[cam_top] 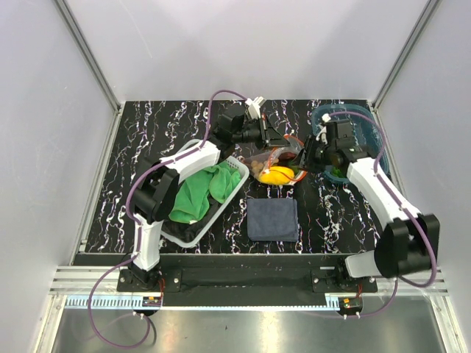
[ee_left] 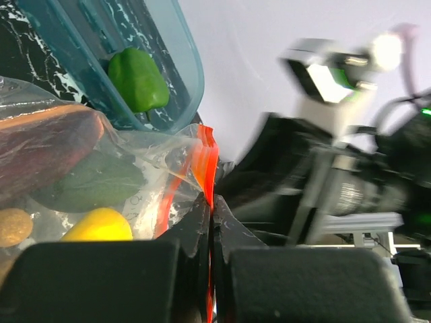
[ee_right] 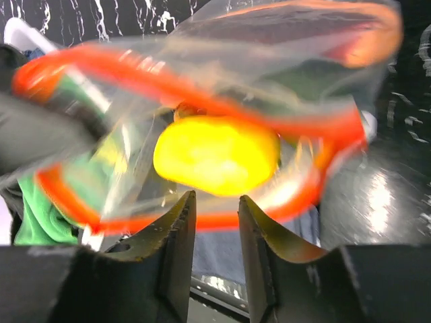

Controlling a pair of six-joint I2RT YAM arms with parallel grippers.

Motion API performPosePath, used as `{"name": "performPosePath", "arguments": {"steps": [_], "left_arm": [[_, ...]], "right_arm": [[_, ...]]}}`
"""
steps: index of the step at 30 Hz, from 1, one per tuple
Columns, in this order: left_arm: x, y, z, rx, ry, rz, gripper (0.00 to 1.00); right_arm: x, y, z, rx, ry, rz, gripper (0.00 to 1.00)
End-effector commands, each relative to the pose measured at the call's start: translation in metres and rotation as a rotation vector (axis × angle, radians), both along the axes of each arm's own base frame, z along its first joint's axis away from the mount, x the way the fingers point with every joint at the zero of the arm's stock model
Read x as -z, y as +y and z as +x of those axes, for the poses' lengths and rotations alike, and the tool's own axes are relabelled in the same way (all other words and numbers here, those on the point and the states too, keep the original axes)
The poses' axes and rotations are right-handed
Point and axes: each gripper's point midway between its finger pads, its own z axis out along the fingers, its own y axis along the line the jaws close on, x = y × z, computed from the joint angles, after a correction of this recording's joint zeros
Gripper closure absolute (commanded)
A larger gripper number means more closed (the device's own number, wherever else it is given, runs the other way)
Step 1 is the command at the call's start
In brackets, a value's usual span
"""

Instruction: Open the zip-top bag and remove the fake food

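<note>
- At table (cam_top: 140,140) centre, between the two arms: zip-top bag (cam_top: 274,158), mouth gaping open toward the right arm.
- left gripper (ee_left: 211,214): fingers clenched on the bag's orange-red zip strip (ee_left: 205,158), which is pinched at one end.
- right gripper (ee_right: 215,205): fingers apart with a visible gap. Lower rim of the bag mouth crosses right at the tips. View is blurred, so can't tell if it touches.
- Inside bag: yellow lemon piece (ee_right: 215,155), dark green piece (ee_left: 87,182), brown ball (ee_left: 12,227).
- In blue tray (ee_left: 188,67), just beyond bag: green pepper piece (ee_left: 138,79).
- Near side of bag: dark blue cloth (cam_top: 272,219), flat on table.
- Left of bag: green cloth (cam_top: 197,193) in white tray (cam_top: 193,237).
</note>
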Motion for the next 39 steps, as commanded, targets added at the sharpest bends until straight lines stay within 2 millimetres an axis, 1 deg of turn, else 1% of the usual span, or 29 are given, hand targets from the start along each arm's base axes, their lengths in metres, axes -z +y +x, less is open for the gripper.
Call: {"name": "performPosePath", "arguments": {"steps": [1,3,5,6,7,8,9,10,11,13,14,16,18,22,24,26,30,33,38,39], "left_arm": [[-0.033,-0.001,0.001,-0.002,-0.045,-0.113,1.00],[-0.033,-0.002,0.004,-0.011,-0.040,-0.119,1.00],[-0.029,-0.003,0.006,-0.021,-0.037,-0.116,1.00],[-0.030,-0.003,0.007,-0.025,-0.035,-0.119,1.00],[-0.029,-0.004,0.007,-0.025,-0.036,-0.122,1.00],[-0.024,-0.004,0.009,-0.028,-0.031,-0.120,1.00],[-0.024,-0.006,0.009,-0.029,-0.029,-0.123,1.00],[-0.021,-0.006,0.010,-0.031,-0.025,-0.125,1.00],[-0.016,-0.008,0.011,-0.030,-0.017,-0.122,1.00],[-0.015,-0.012,0.011,-0.023,-0.018,-0.129,1.00],[-0.013,-0.013,0.011,-0.021,-0.015,-0.127,1.00],[-0.006,-0.015,0.011,-0.020,-0.004,-0.124,1.00],[-0.004,-0.015,0.011,-0.016,0.000,-0.123,1.00],[0.003,-0.013,0.010,-0.010,0.003,-0.098,1.00],[0.007,-0.012,0.012,-0.013,-0.001,-0.076,1.00],[0.009,-0.014,0.014,-0.012,-0.006,-0.069,1.00],[0.015,-0.015,0.013,-0.008,0.010,-0.065,1.00],[0.019,-0.015,0.011,-0.009,0.022,-0.070,1.00],[0.017,-0.017,0.006,0.001,0.021,-0.066,1.00],[0.021,-0.015,0.005,-0.001,0.029,-0.058,1.00]], "right_arm": [[-0.002,0.021,0.030,-0.027,-0.053,0.110,0.61],[0.011,0.024,0.039,-0.037,-0.046,0.109,0.61],[0.019,0.025,0.045,-0.038,-0.037,0.112,0.60],[0.029,0.027,0.048,-0.039,-0.019,0.110,0.60],[0.034,0.027,0.049,-0.035,0.000,0.112,0.59],[0.039,0.029,0.049,-0.034,0.021,0.117,0.58],[0.047,0.029,0.047,-0.029,0.057,0.122,0.58],[0.049,0.032,0.043,-0.023,0.089,0.143,0.56],[0.051,0.033,0.041,-0.018,0.101,0.151,0.55],[0.055,0.028,0.035,0.016,0.121,0.143,0.51],[0.056,0.026,0.033,0.021,0.127,0.131,0.47],[0.056,0.022,0.029,0.014,0.142,0.099,0.43],[0.054,0.024,0.028,-0.014,0.140,0.097,0.36],[0.056,0.030,0.022,-0.075,0.150,0.117,0.30],[0.058,0.032,0.016,-0.069,0.194,0.137,0.27],[0.059,0.031,0.011,-0.023,0.252,0.148,0.25],[0.050,0.035,0.011,0.057,0.320,0.202,0.23],[0.053,0.038,0.011,0.097,0.383,0.234,0.24],[0.074,0.041,0.015,0.148,0.450,0.254,0.24],[0.076,0.042,0.017,0.163,0.458,0.263,0.24]]}}
